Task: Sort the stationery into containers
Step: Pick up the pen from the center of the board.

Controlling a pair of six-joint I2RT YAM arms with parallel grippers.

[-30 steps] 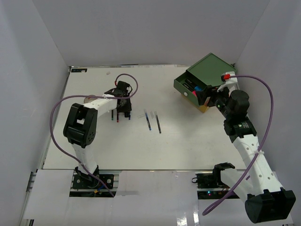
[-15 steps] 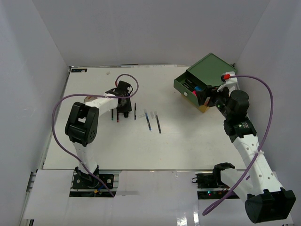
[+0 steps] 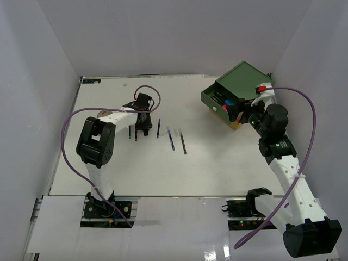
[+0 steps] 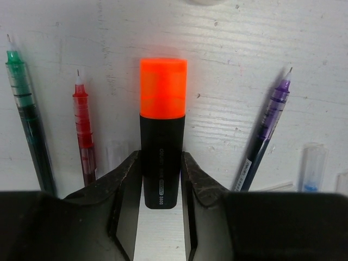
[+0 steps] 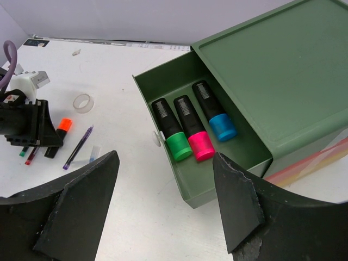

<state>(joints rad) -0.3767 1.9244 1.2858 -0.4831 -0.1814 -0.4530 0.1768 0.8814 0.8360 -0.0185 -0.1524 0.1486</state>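
My left tool [image 4: 161, 166] is closed narrow on the orange-capped marker [image 4: 163, 125]. One finger presses each side of its black barrel, and the orange cap sticks out past my fingertips. I cannot tell whether the marker rests on the white worktop [image 4: 234, 49] or sits just above it.

Everything else I place from that marker. Just beside it on one side lies a red pen [image 4: 84, 130], and past that a green pen [image 4: 27, 130]. Both run roughly parallel to the marker. On its other side lies a purple-tipped pen [image 4: 266, 136], slanted, with its tip leaning away from the marker. Beyond its cap end, near but not touching, is a small clear tape roll [image 5: 82, 103].

In the top view, two more thin pens [image 3: 172, 140] lie loose near the marker, on the side toward my right arm.

Well apart from the marker, across the worktop on my right arm's side, stands the chest [image 3: 239, 84]. Its green top drawer [image 5: 157, 98] is pulled out. Three black markers lie side by side inside it, capped green [image 5: 174, 136], pink [image 5: 194, 130] and blue [image 5: 216, 117].

My right tool [image 5: 165, 179] hangs in front of that drawer. Its fingers are spread wide and hold nothing.
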